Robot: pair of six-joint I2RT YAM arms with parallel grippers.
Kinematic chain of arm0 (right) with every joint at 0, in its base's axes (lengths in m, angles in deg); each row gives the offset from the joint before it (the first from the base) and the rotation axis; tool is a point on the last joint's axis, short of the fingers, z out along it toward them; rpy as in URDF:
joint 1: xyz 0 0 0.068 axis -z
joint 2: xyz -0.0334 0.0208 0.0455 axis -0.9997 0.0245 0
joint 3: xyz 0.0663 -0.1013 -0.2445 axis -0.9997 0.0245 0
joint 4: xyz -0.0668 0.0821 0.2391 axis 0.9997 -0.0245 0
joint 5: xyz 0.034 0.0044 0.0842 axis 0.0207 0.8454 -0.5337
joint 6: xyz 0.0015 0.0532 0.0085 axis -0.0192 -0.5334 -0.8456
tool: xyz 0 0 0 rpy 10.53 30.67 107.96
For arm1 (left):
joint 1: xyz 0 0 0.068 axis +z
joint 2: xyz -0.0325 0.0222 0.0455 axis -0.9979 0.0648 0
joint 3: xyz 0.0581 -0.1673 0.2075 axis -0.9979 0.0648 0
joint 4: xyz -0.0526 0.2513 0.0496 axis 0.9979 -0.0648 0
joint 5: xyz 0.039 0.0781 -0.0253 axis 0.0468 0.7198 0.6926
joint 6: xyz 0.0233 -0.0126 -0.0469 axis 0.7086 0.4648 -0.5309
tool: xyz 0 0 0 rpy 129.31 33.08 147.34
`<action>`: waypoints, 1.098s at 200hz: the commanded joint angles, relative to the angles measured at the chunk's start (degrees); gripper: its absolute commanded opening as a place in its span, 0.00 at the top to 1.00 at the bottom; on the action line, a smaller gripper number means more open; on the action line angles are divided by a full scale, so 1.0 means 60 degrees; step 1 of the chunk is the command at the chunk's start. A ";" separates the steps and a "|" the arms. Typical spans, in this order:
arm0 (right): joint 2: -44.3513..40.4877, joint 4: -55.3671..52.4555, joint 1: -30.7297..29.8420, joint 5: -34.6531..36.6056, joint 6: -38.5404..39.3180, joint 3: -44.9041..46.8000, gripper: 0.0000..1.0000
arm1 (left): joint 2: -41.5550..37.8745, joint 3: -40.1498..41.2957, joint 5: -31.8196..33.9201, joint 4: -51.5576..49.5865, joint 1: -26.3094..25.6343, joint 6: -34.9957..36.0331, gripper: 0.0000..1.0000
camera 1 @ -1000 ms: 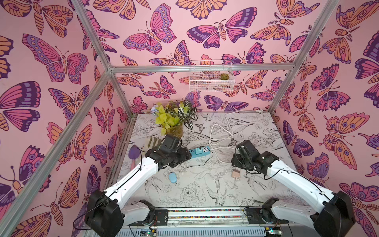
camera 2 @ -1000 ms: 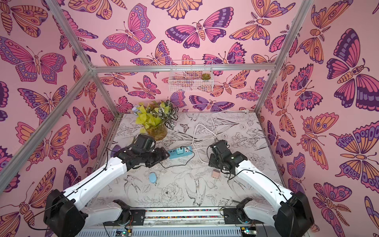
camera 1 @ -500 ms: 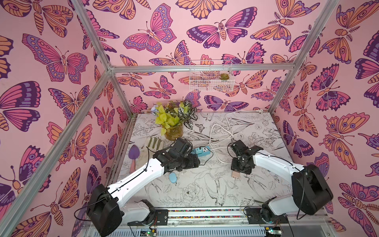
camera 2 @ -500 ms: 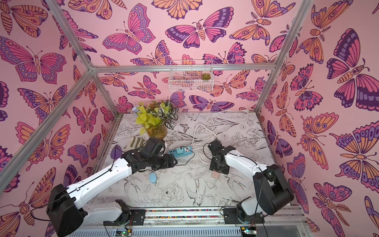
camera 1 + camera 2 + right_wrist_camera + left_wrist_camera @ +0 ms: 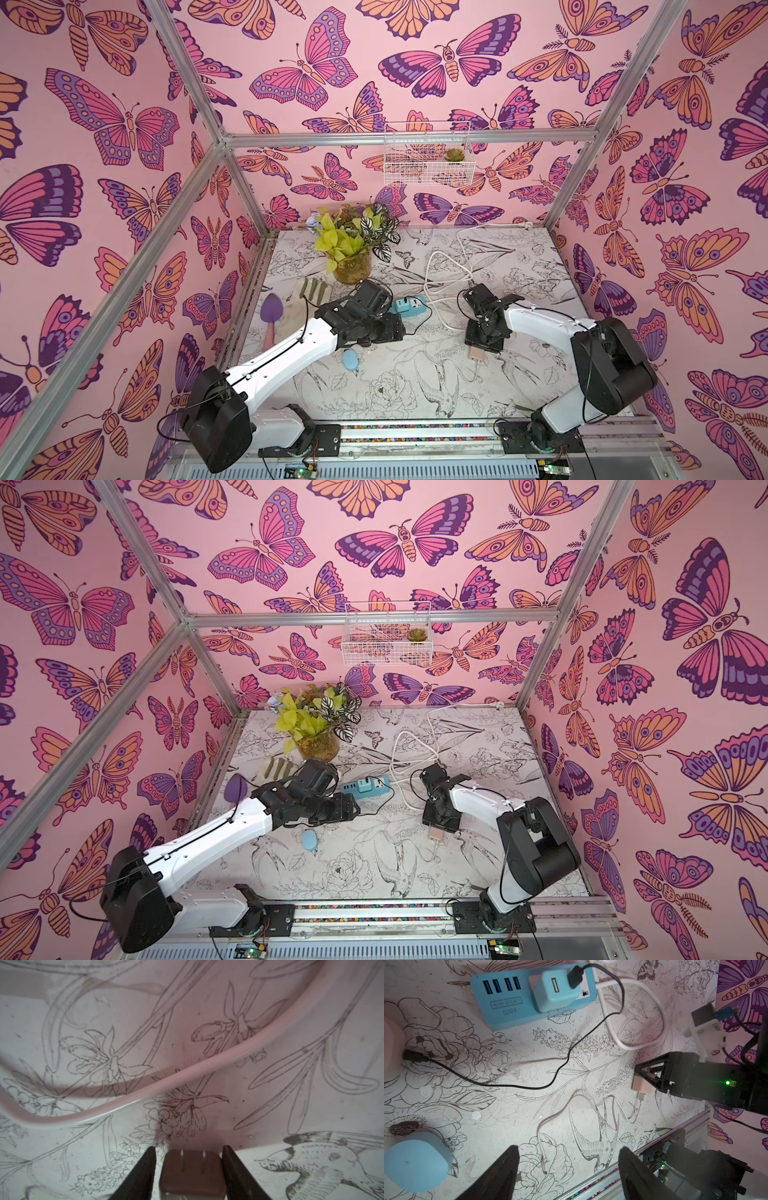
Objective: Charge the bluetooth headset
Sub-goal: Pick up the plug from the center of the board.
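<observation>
Though its corners are rounded, the two-pronged charger (image 5: 192,1177) looks boxy.

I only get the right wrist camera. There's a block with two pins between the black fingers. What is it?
Observer: A pink plug lying on the table. A thin white cable comes out of its back.
Child: Where does the cable end?
Observer: Its tip lies loose on the table, plugged into nothing. The left wrist view shows it.
Child: Where could the plug go?
Observer: A blue power strip lies farther back, between the two arms.
</observation>
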State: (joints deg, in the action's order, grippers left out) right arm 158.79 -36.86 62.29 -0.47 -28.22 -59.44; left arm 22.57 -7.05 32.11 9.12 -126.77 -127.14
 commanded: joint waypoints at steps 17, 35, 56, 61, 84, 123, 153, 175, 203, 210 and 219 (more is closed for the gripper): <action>0.0170 0.0145 0.0055 -0.0273 0.0039 0.0120 0.50 | 0.0180 -0.0331 -0.0043 -0.0142 -0.0085 0.0288 0.22; 0.0164 0.0118 0.0059 -0.0327 0.0081 0.0105 0.48 | 0.0332 -0.0449 -0.0094 -0.0153 -0.0122 0.0370 0.22; 0.0067 0.0203 0.0063 -0.0376 0.0140 0.0245 0.52 | 0.0443 -0.0523 -0.0095 -0.0142 -0.0136 0.0382 0.22; 0.0058 0.0232 0.0063 -0.0380 0.0142 0.0287 0.55 | 0.0466 -0.0524 -0.0109 -0.0125 -0.0136 0.0382 0.22; 0.0140 0.0353 0.0063 -0.0671 0.0157 0.0310 0.67 | 0.0552 -0.0566 -0.0202 -0.0043 -0.0136 0.0426 0.22; -0.0482 0.0261 0.0049 -0.1107 0.0279 -0.0019 0.74 | 0.0535 -0.0685 -0.0393 0.0291 -0.0158 0.0674 0.21; -0.1175 -0.0162 -0.0190 -0.1350 0.0593 -0.0766 0.76 | 0.0492 -0.0758 -0.0961 0.0927 -0.0164 0.0903 0.23; -0.1604 -0.0290 -0.0494 -0.1651 0.0684 -0.1305 0.76 | 0.0604 -0.0838 -0.1560 0.1439 -0.0166 0.1094 0.27; -0.1855 -0.0263 -0.0916 -0.2232 0.0626 -0.1942 0.77 | 0.0751 -0.1014 -0.2241 0.2009 -0.0217 0.1293 0.32; -0.1873 -0.0234 -0.1043 -0.2395 0.0612 -0.2115 0.77 | 0.0768 -0.1049 -0.2393 0.2138 -0.0259 0.1373 0.33; -0.1861 -0.0217 -0.1207 -0.2558 0.0611 -0.2346 0.78 | 0.0844 -0.1118 -0.2552 0.2229 -0.0318 0.1481 0.34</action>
State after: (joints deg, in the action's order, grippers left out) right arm 148.22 -37.17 57.31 -11.57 -25.16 -70.28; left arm 26.37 -12.02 21.73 18.56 -127.73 -121.04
